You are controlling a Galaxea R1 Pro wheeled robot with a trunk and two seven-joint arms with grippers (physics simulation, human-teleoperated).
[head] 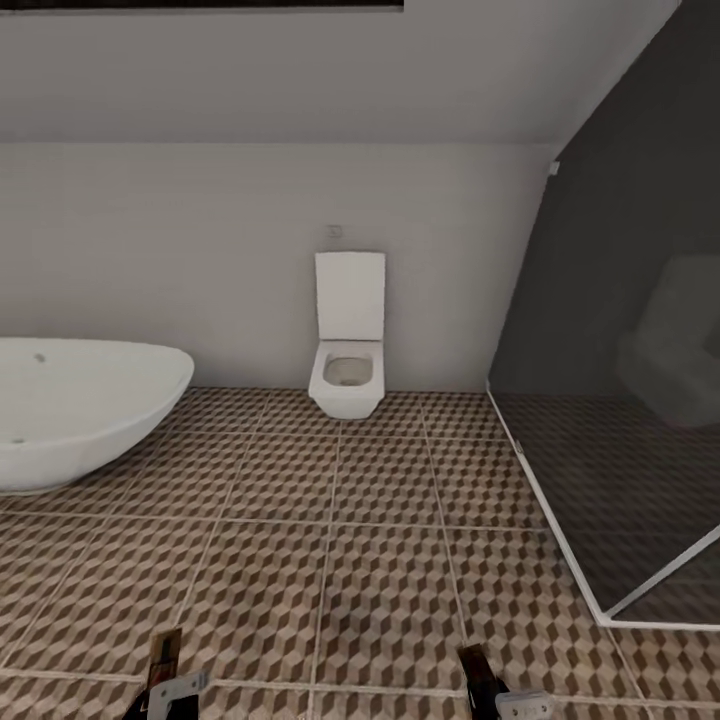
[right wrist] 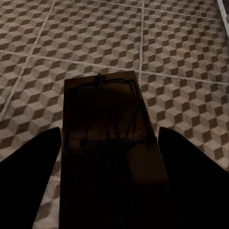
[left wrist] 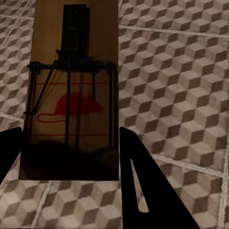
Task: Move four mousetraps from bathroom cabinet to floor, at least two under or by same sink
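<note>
In the left wrist view, my left gripper [left wrist: 67, 160] is shut on a mousetrap [left wrist: 71, 95], a brown board with dark wire and a red mouse print, held above the bathroom floor [left wrist: 181, 95]. My right gripper [right wrist: 109, 181] is shut on a second, darker mousetrap [right wrist: 107, 129] over the same cube-patterned tiles. The head view has both at the bottom edge: the left gripper [head: 172, 692] with its mousetrap [head: 164, 650], and the right gripper [head: 508, 702] with its mousetrap [head: 478, 668]. The cabinet and the bathroom sink are out of view.
A white curved bathtub [head: 70, 410] stands at the left. A white toilet [head: 348, 350] is against the far wall. A dark glass shower enclosure [head: 620, 400] with a white base rim takes the right side. Tiled floor [head: 330, 540] stretches between them.
</note>
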